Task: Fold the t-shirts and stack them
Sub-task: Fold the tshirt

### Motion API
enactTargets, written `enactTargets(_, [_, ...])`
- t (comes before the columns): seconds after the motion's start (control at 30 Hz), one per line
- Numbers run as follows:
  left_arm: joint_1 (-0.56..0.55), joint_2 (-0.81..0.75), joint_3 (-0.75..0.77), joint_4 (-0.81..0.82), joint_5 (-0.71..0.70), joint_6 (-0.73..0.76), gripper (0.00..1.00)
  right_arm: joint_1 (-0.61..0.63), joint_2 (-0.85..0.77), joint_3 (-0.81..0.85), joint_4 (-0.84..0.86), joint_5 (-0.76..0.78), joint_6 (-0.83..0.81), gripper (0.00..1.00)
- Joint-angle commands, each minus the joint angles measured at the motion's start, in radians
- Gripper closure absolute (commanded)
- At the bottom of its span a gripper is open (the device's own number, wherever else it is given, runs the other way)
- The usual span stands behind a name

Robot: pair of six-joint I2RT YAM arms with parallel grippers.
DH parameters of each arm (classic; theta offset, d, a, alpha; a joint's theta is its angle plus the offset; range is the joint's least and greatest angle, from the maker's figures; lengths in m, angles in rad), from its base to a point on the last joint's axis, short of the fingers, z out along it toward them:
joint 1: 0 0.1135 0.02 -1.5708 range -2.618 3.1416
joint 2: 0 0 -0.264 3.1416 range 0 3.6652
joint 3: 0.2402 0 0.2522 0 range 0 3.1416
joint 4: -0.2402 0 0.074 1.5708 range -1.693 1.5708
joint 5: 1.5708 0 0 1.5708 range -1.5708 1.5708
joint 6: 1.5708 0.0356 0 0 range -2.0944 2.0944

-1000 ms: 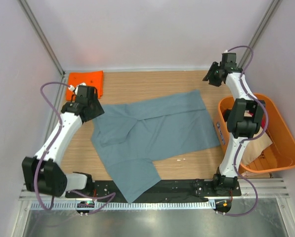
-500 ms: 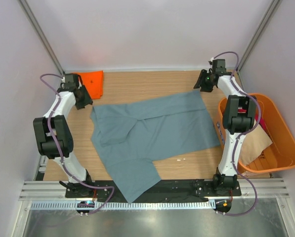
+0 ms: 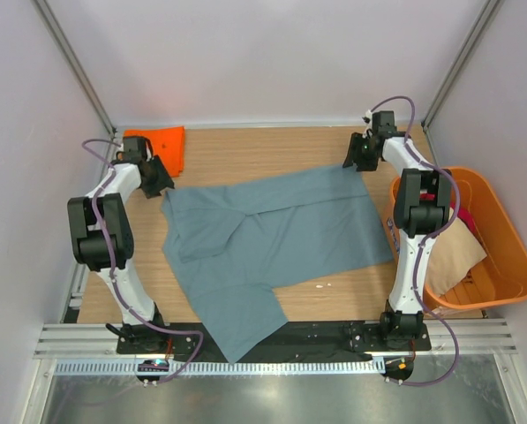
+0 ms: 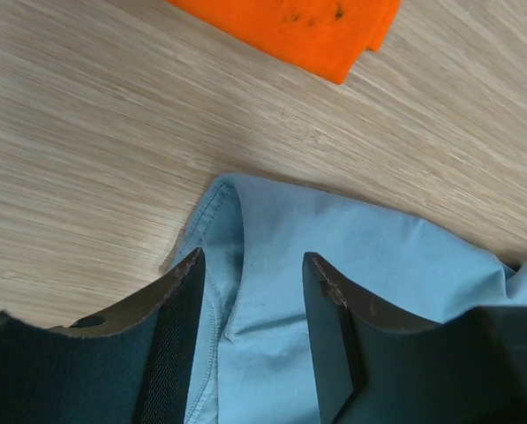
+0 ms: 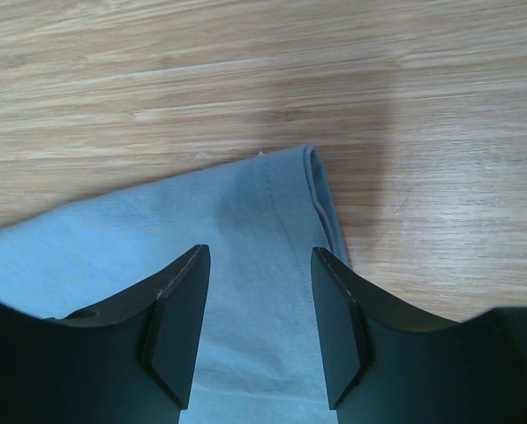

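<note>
Both open: left fingers (image 4: 179, 309) and right fingers (image 5: 179, 300) are straddling the grey-blue t-shirt (image 3: 272, 238) at its 2 far corners; advising pinching hems deep, together.

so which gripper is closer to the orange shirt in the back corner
Left. The left gripper hangs beside the orange shirt; the right gripper is across the table, over the far right corner of the grey-blue shirt.
</note>
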Motion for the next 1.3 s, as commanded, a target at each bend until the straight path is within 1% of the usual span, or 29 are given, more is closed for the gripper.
enactTargets(0.0, [0.001,0.021,0.032,0.042,0.008,-0.020,0.51,-0.002,-0.009,0.019,-0.009,0.023,-0.039,0.44])
enactTargets(0.3, [0.001,0.049,0.036,0.054,0.001,-0.028,0.51,-0.002,0.004,0.016,-0.001,-0.009,-0.035,0.43])
enactTargets(0.43, [0.001,0.070,0.053,0.051,0.001,-0.026,0.53,-0.001,0.011,0.020,0.003,-0.020,-0.033,0.43])
enactTargets(0.6, [0.001,0.078,0.052,0.051,0.000,-0.025,0.65,-0.002,0.023,0.029,0.016,-0.008,-0.025,0.43])
enactTargets(0.77, [-0.001,0.080,0.044,0.050,0.000,-0.020,0.70,-0.002,0.040,0.060,0.019,0.034,-0.027,0.43])
enactTargets(0.87, [0.001,0.080,0.045,0.050,0.003,-0.020,0.79,-0.002,0.052,0.080,0.027,0.045,-0.030,0.43])
enactTargets(0.9, [0.001,0.077,0.045,0.050,0.001,-0.020,0.85,-0.002,0.060,0.091,0.025,0.045,-0.027,0.44])
enactTargets(0.93, [0.001,0.078,0.045,0.048,0.003,-0.020,0.88,-0.002,0.070,0.101,0.016,0.042,-0.025,0.44])
enactTargets(0.97, [0.001,0.078,0.045,0.042,-0.005,-0.020,0.92,-0.002,0.089,0.126,0.011,0.040,-0.024,0.45])
enactTargets(1.0, [0.001,0.073,0.048,0.037,-0.012,-0.020,0.99,-0.002,0.101,0.138,0.004,0.042,-0.021,0.47])
enactTargets(1.03, [0.001,0.069,0.048,0.030,-0.023,-0.020,1.00,-0.002,0.112,0.150,-0.004,0.042,-0.013,0.48])
enactTargets(1.07, [-0.001,0.063,0.047,0.011,-0.032,-0.020,1.00,-0.002,0.121,0.176,-0.012,0.037,-0.009,0.54])
enactTargets(1.13, [0.001,0.044,0.042,-0.004,-0.068,-0.017,1.00,-0.002,0.142,0.190,-0.013,0.032,0.008,0.62])
enactTargets(1.17, [0.001,0.040,0.039,-0.015,-0.069,-0.014,1.00,-0.001,0.145,0.190,-0.009,0.032,0.016,0.70])
enactTargets(1.2, [0.001,0.034,0.038,-0.019,-0.103,-0.010,1.00,-0.002,0.146,0.187,-0.004,0.035,0.021,0.74])
enactTargets(1.23, [0.001,0.024,0.035,-0.024,-0.111,-0.008,1.00,-0.002,0.144,0.187,0.005,0.046,0.025,0.75])
enactTargets(1.27, [0.001,0.021,0.033,-0.026,-0.115,-0.005,1.00,-0.002,0.142,0.181,0.011,0.064,0.034,0.82])
